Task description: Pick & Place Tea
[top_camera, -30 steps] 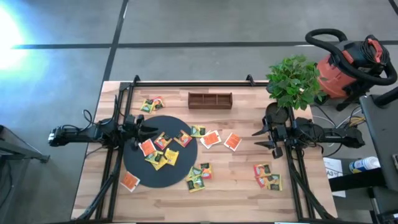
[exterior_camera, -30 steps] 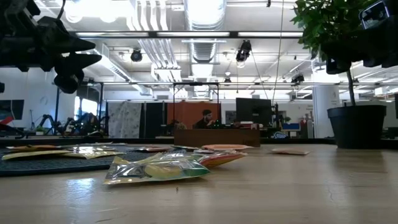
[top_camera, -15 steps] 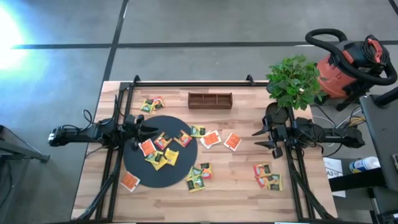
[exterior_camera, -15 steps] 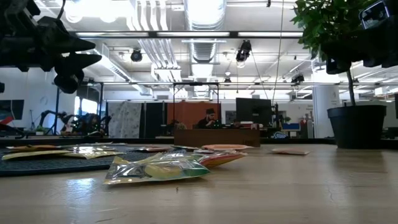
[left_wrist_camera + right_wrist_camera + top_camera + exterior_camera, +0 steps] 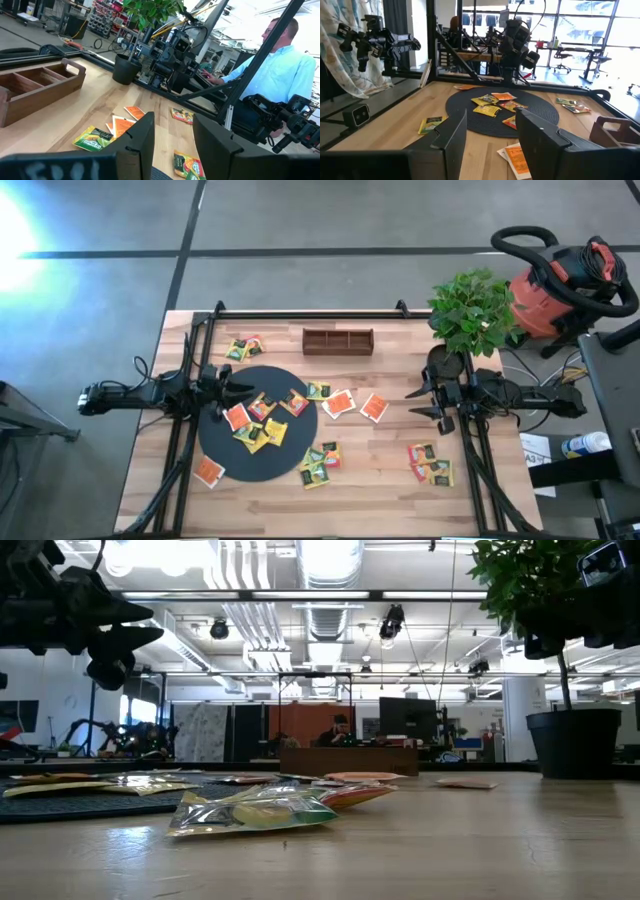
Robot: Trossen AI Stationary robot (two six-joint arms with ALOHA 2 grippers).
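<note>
Many small orange, yellow and green tea packets lie flat. Several are on the black round mat (image 5: 282, 456), such as the cluster of packets (image 5: 258, 422); others lie on the wood to the mat's right (image 5: 341, 403), at the near right (image 5: 430, 464), beyond the mat's far-left side (image 5: 243, 348) and at its near-left edge (image 5: 208, 471). My left gripper (image 5: 248, 390) hovers open above the mat's left part. My right gripper (image 5: 409, 403) hovers open over bare wood at the right, pointing toward the mat (image 5: 495, 112). Both wrist views show wide gaps between the fingers of the left gripper (image 5: 172, 135) and the right gripper (image 5: 492, 132).
A brown wooden compartment tray (image 5: 338, 340) stands near the far edge. A potted plant (image 5: 466, 315) sits at the far right corner by the right arm, with a red vacuum (image 5: 560, 280) off the table. A person in a light shirt (image 5: 272, 75) stands beyond the table's right side.
</note>
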